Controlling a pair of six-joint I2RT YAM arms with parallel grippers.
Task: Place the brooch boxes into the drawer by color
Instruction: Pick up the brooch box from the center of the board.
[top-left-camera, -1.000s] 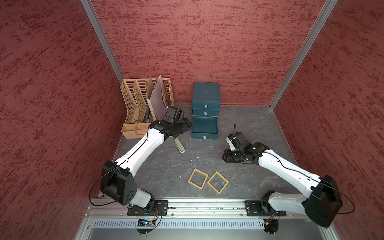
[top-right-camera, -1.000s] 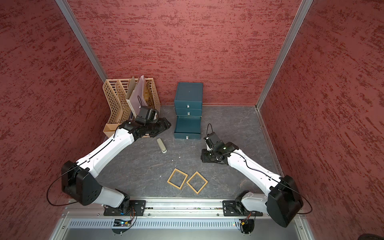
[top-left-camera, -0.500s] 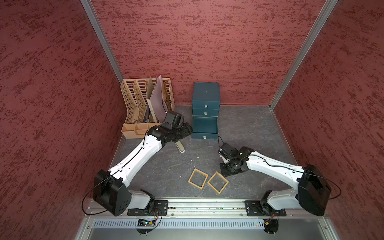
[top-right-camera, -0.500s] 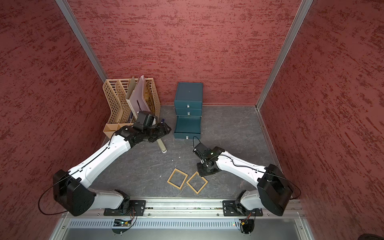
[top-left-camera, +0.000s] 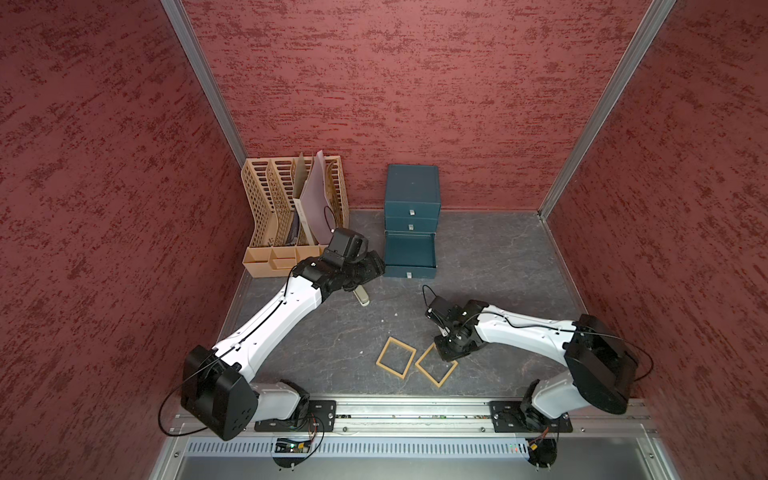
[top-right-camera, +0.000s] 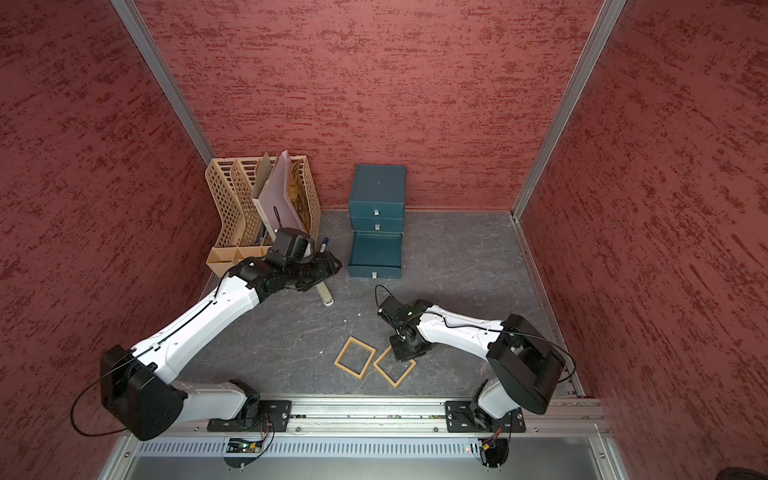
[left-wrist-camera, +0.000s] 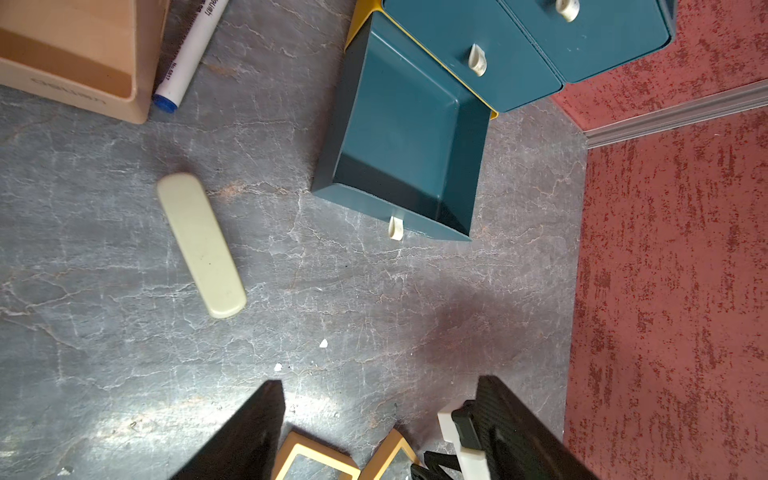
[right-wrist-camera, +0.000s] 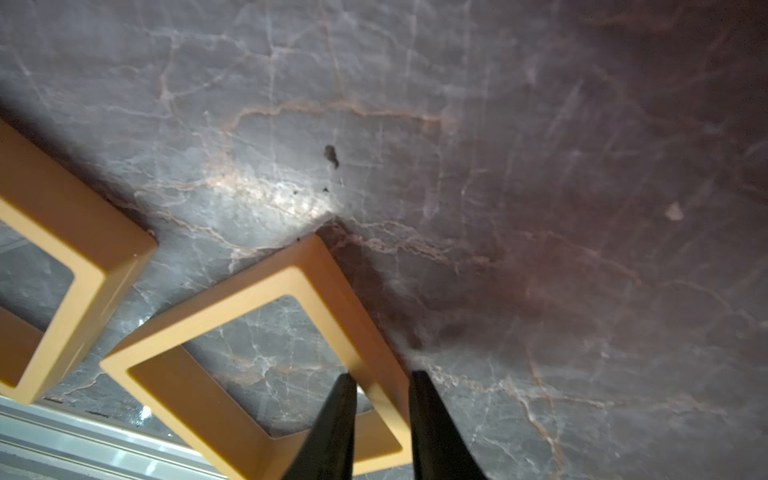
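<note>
Two tan brooch boxes lie flat side by side near the table's front: the left one (top-left-camera: 403, 345) (top-right-camera: 347, 371) and the right one (top-left-camera: 426, 376) (top-right-camera: 384, 376). My right gripper (top-left-camera: 446, 353) (right-wrist-camera: 382, 376) points down onto the right box's far side. It is closing on that rim (right-wrist-camera: 316, 299), with one finger inside the frame and one outside. The teal drawer chest (top-left-camera: 411, 189) stands at the back, its bottom drawer (left-wrist-camera: 407, 153) pulled out and empty. My left gripper (top-left-camera: 372, 270) (left-wrist-camera: 380, 432) hovers open just left of that drawer, holding nothing.
A pale oblong block (top-left-camera: 362, 297) (left-wrist-camera: 201, 245) lies under the left gripper. The beige file rack (top-left-camera: 286, 208) with folders stands at the back left. A blue-capped marker (left-wrist-camera: 187, 54) lies beside its front tray. Red walls close in on three sides.
My right arm swung from the middle of the table toward the front, came down on the right tan box, and its jaws narrowed. The left gripper shifted slightly toward the front, over the pale block.
</note>
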